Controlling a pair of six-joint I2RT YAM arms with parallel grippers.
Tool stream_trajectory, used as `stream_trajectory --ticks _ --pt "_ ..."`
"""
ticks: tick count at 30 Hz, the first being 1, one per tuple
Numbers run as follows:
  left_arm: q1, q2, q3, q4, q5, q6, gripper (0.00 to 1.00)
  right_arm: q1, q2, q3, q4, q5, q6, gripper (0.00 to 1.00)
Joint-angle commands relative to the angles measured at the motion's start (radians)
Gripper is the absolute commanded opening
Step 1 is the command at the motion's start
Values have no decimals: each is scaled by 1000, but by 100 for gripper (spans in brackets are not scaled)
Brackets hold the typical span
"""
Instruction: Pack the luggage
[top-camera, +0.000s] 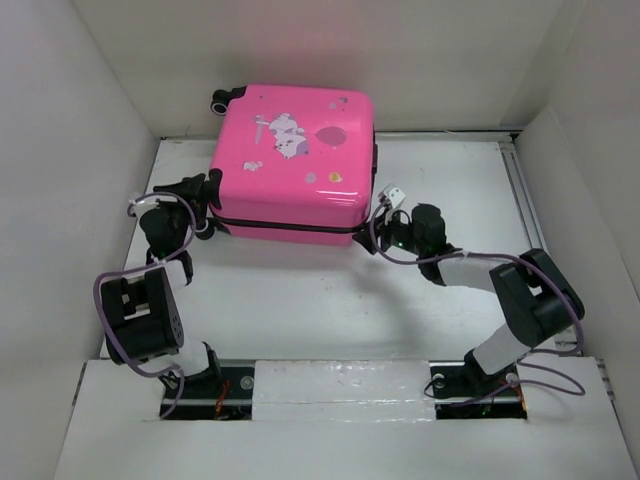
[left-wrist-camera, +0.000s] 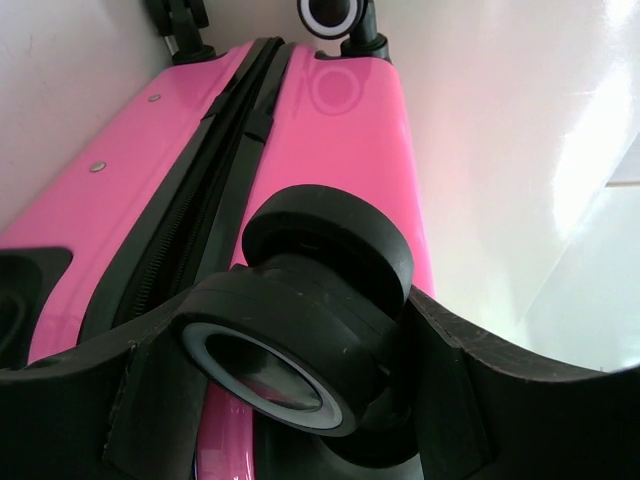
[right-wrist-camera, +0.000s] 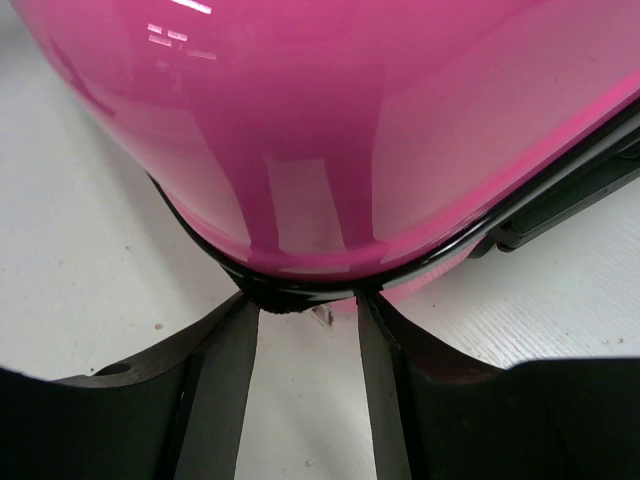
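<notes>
Fingers (left-wrist-camera: 500, 400) of the left hand (top-camera: 200, 205) press against both sides of a black caster wheel with a white ring (left-wrist-camera: 300, 330), holding it at a middling spread. In the overhead view that wheel sits at the lower-left corner of the hot-pink hard-shell luggage (top-camera: 295, 165), which is printed with a cartoon animal and a balloon.

The right hand (right-wrist-camera: 308, 305) is partly open and grips nothing. Its two black fingers (right-wrist-camera: 225, 390) stand apart, tips touching the black zipper trim (right-wrist-camera: 300, 292) at a rounded corner, with bare white showing between them. Seen from overhead, this hand is at the lower-right corner of the luggage.

The luggage lies flat at the upper centre of the frame, printed shell up and both shells together, its far side close to the back wall. Under it the white surface (top-camera: 330, 300) is matt, with faint grain and a few dark specks in the right wrist view. A raised white board (top-camera: 340, 385) crosses the bottom of the frame, cut out around the two arm bases. Plain white walls (top-camera: 60, 150) close in the left, back and right, and the back one carries a faint pink glow above the luggage.
</notes>
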Motion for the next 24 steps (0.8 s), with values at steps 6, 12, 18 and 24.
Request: stream_trajectory --ticks 6,12,18,24 --pt "-31 -69 -18 171 15 86 0 17 40 64 130 61 0 30" --pt "-31 -94 -30 180 5 86 0 39 60 48 187 120 31 0" --pt "-12 -178 -61 126 -120 46 0 176 -44 -51 196 233 59 0" --pt "11 -203 -13 -3 -234 84 0 263 -127 -71 96 315 77 0"
